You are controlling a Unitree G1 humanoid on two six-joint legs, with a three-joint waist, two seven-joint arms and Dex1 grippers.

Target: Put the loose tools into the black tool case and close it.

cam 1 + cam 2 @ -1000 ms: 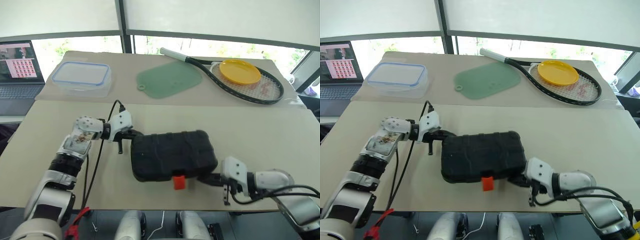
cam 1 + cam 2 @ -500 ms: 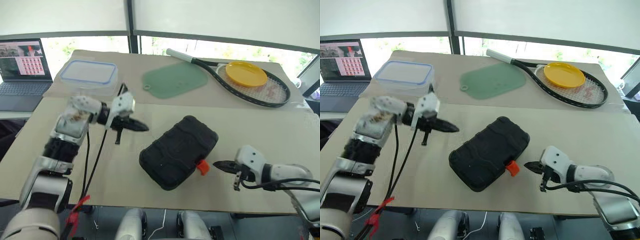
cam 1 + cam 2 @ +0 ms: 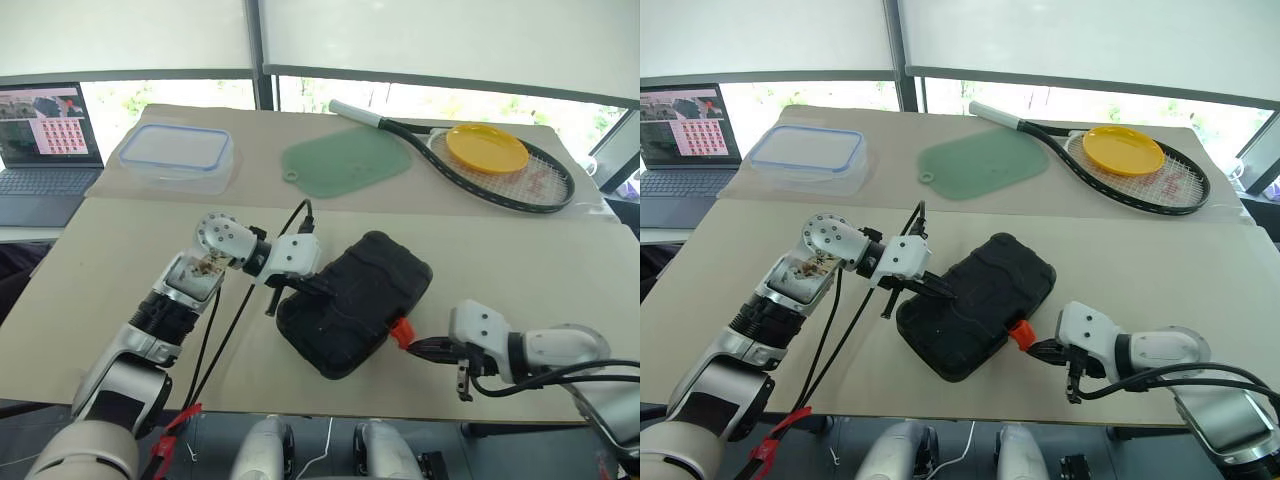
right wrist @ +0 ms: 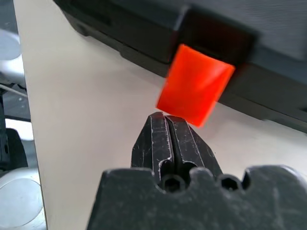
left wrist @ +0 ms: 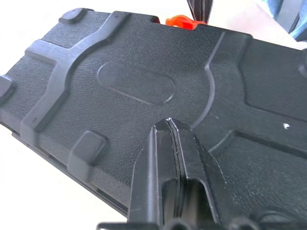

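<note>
I am reading the table from my left across to my right; at ten o'clock a laptop [image 3: 40, 140] is sitting off the edge, with a clear blue-rimmed box [image 3: 177, 157] just inside it, and neither matters to me now; past them a green mat [image 3: 345, 161] is lying at twelve o'clock, and a racket [image 3: 470, 158] with a yellow plate [image 3: 486, 147] on its strings is lying at one o'clock.

My left gripper [image 5: 171, 125] is resting its tip on the ribbed lid of the tool case [image 3: 355, 315], fingers pressed together and holding nothing; it is reaching in from nine o'clock of the case and bearing down near the lid's middle.

The case is lying shut in the middle of the table, near its front edge; its long axis is running slantwise from seven o'clock to one o'clock, and no loose tools are lying on the table around it.

The orange latch [image 4: 195, 91] is sticking out of the case's long side at four o'clock, not yet folded flat as far as I can judge; my right gripper [image 4: 167, 118] is sitting just beside it, fingers pressed together and empty, tip aimed at the flap's lower edge; whether it is touching I cannot tell.

So the right hand is the nearer one to the latch; I judge the coming move to be a short push toward ten o'clock while the left holds the lid.
</note>
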